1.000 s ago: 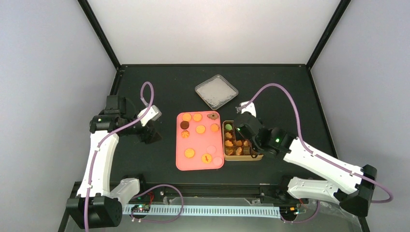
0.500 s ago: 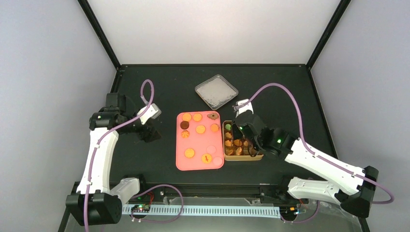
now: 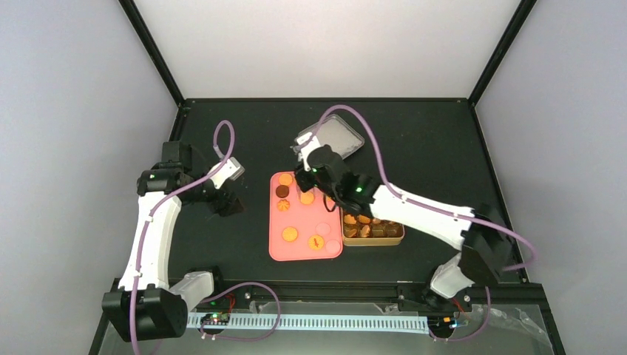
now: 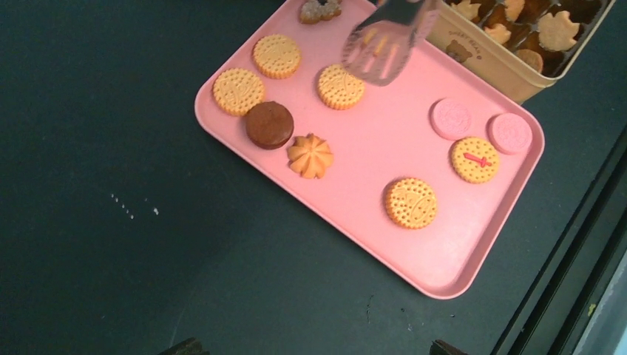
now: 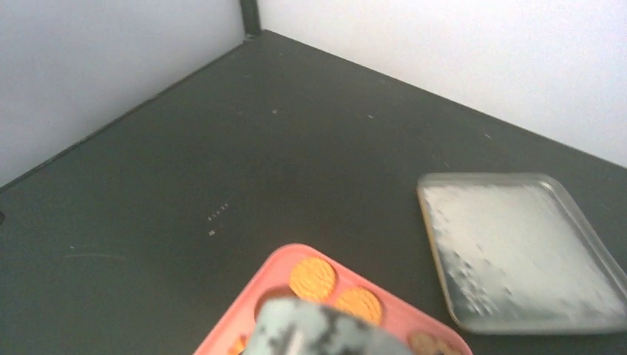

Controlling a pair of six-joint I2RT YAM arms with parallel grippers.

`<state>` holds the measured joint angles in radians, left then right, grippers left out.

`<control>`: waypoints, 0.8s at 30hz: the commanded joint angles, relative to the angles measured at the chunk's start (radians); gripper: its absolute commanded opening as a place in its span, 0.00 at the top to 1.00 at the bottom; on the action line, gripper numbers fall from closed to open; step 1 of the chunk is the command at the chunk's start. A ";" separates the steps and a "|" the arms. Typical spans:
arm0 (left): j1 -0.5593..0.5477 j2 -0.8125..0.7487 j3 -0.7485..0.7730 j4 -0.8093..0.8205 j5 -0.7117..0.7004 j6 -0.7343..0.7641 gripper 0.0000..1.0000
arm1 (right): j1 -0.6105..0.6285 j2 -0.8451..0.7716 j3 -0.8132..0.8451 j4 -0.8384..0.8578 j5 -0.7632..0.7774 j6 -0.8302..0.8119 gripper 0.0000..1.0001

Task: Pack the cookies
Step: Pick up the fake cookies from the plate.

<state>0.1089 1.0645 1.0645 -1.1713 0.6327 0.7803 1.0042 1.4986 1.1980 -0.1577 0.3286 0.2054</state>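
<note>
Several cookies lie on a pink tray point(image 4: 370, 174): round orange ones point(image 4: 276, 56), a dark brown one point(image 4: 269, 124), a flower-shaped one point(image 4: 310, 156) and two pale pink ones point(image 4: 452, 118). More cookies point(image 4: 554, 29) fill some of the compartments of a tan tin point(image 4: 503, 74) to the tray's right. My right gripper point(image 3: 308, 176) is over the tray's far end, shut on metal tongs point(image 4: 384, 37). The tongs' tip hovers just above the orange cookies and shows blurred in the right wrist view point(image 5: 318, 329). My left gripper point(image 4: 314, 346) is open over bare table, left of the tray point(image 3: 304, 251).
The tin's silver lid point(image 3: 344, 137) lies upside down behind the tray, also seen in the right wrist view point(image 5: 517, 251). The tin point(image 3: 373, 242) touches the tray's right side. The right arm's purple cable arcs over the lid. Black rails edge the dark table.
My right arm has swung left from above the tin to the tray's far end, carrying the tongs. The left arm has hardly moved.
</note>
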 commanded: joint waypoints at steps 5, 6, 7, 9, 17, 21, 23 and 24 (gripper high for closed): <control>0.053 -0.001 -0.021 0.020 -0.048 -0.036 0.19 | 0.006 0.231 0.163 0.291 -0.113 -0.100 0.64; 0.058 0.000 -0.024 0.019 -0.050 -0.035 0.19 | 0.006 0.256 0.181 0.294 -0.121 -0.102 0.63; 0.062 0.001 -0.026 0.020 -0.053 -0.034 0.19 | 0.008 0.276 0.195 0.295 -0.130 -0.102 0.63; 0.067 0.002 -0.027 0.022 -0.057 -0.033 0.19 | 0.010 0.310 0.212 0.297 -0.147 -0.100 0.63; 0.073 0.004 -0.018 0.020 -0.057 -0.030 0.19 | 0.020 0.343 0.149 0.329 -0.143 -0.076 0.63; 0.072 0.012 -0.021 0.020 -0.053 -0.032 0.19 | 0.033 0.326 0.099 0.340 -0.132 -0.067 0.63; 0.072 0.015 -0.021 0.020 -0.050 -0.033 0.19 | 0.042 0.325 0.083 0.338 -0.127 -0.061 0.63; 0.072 0.016 -0.021 0.020 -0.050 -0.033 0.20 | 0.045 0.325 0.072 0.340 -0.123 -0.059 0.63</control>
<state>0.1745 1.0695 1.0378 -1.1549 0.5831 0.7555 1.0290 1.8481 1.2991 0.1246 0.1879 0.1326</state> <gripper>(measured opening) 0.807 0.374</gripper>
